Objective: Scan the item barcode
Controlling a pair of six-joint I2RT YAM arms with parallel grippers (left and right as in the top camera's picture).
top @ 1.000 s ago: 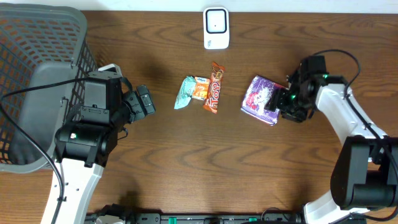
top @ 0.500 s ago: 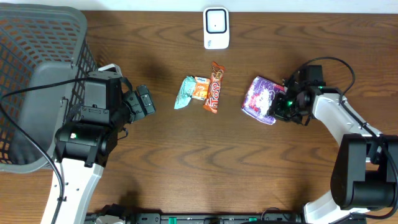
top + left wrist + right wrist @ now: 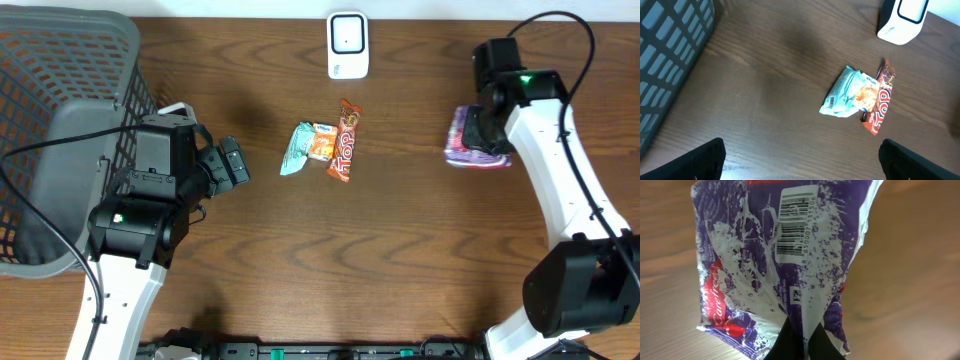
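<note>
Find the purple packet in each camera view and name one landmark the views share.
Overhead: purple packet at the right, partly under the right arm.
Left wrist: not in it.
Right wrist: fills the picture, barcode at top, right gripper pinching its lower edge.
Shared landmark: the brown wooden table.

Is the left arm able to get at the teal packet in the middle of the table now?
Probably yes. The left arm points its open jaws at the teal packet, and only bare table lies between them. The orange bar lies on its far side.
</note>
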